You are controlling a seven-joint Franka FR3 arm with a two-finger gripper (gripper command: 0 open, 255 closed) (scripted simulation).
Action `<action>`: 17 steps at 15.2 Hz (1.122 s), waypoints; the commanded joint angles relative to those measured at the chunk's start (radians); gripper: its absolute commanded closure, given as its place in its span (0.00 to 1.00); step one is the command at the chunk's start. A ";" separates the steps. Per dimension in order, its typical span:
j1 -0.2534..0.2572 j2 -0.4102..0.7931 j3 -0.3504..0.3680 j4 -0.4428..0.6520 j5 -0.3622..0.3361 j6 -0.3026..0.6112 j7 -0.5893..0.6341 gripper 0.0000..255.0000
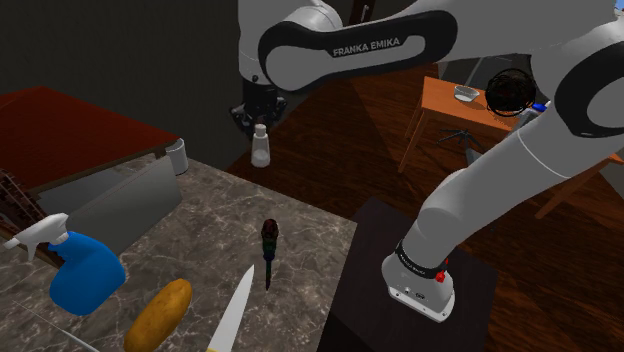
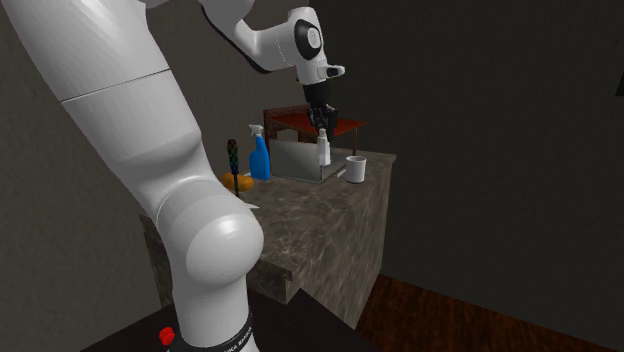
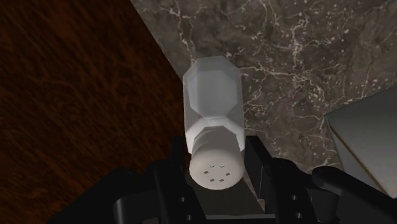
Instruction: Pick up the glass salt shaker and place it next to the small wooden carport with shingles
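My gripper (image 1: 258, 122) is shut on the whitish glass salt shaker (image 1: 261, 148), clasping it just below its perforated cap. The shaker hangs upright in the air over the far edge of the marble counter (image 1: 210, 215). In the wrist view the shaker (image 3: 213, 108) sits between both fingers, over the counter's edge and the wooden floor. The carport (image 1: 90, 150) has a dark red roof and grey walls and stands at the shoulder view's left. In the second exterior view the shaker (image 2: 322, 152) hangs from the gripper (image 2: 320, 128) just in front of the carport (image 2: 295, 160).
A white mug (image 1: 177, 155) stands by the carport's corner. On the counter lie a blue spray bottle (image 1: 80, 270), a potato (image 1: 158, 315), a knife (image 1: 232, 315) and a screwdriver (image 1: 268, 245). An orange side table (image 1: 460, 110) stands on the floor beyond.
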 commanded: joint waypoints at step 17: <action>-0.007 -0.002 -0.018 0.241 0.002 -0.242 -0.033 1.00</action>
